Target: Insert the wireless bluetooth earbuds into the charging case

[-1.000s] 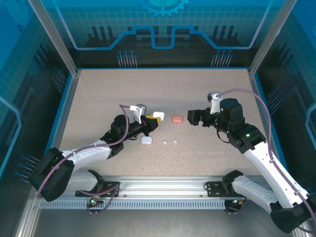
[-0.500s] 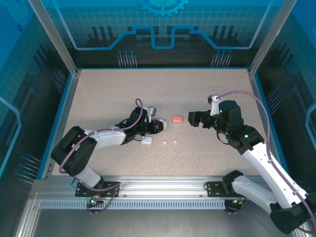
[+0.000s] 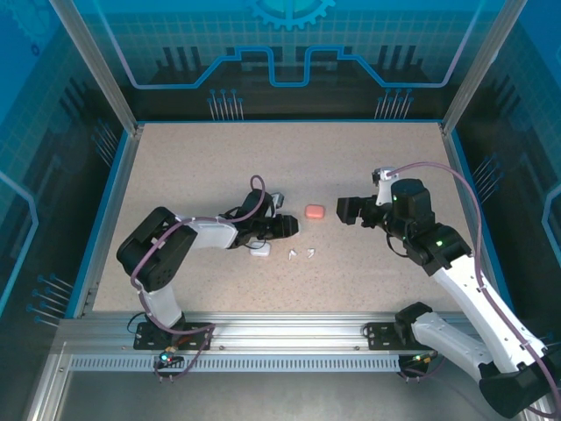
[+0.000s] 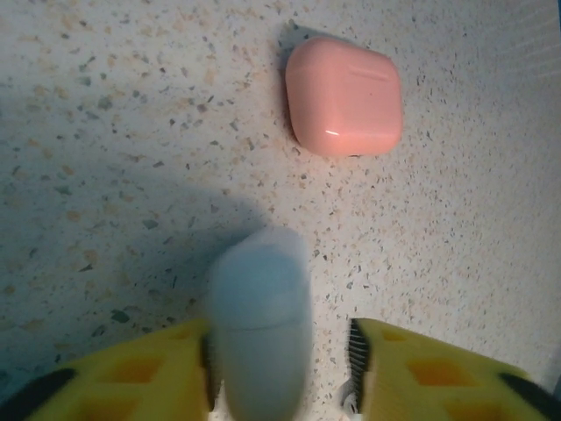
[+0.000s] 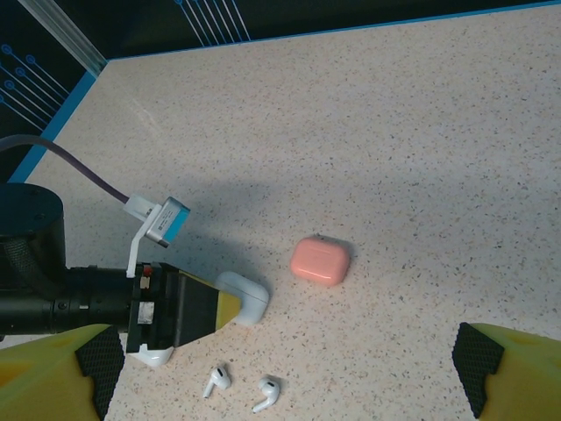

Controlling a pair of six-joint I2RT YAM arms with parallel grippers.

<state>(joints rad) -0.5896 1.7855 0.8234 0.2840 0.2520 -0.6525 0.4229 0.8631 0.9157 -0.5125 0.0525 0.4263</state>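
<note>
Pink case (image 4: 344, 96), white earbuds (image 5: 217, 380), speckled beige table (image 5: 438, 132).

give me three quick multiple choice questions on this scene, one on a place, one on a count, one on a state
1. Where is the pink charging case?
A. inside the right gripper
B. on the table
C. on top of an earbud

2. How many white earbuds show loose on the table?
A. one
B. four
C. two

3. What state is the right gripper in?
A. open and empty
B. shut on an earbud
C. shut on the pink charging case

Answers:
1 B: in the right wrist view it rests on the speckled surface, well apart from that gripper.
2 C: two lie side by side near the bottom edge of the right wrist view.
3 A: its jaws stand wide apart at the view's lower corners with nothing between them.
</note>
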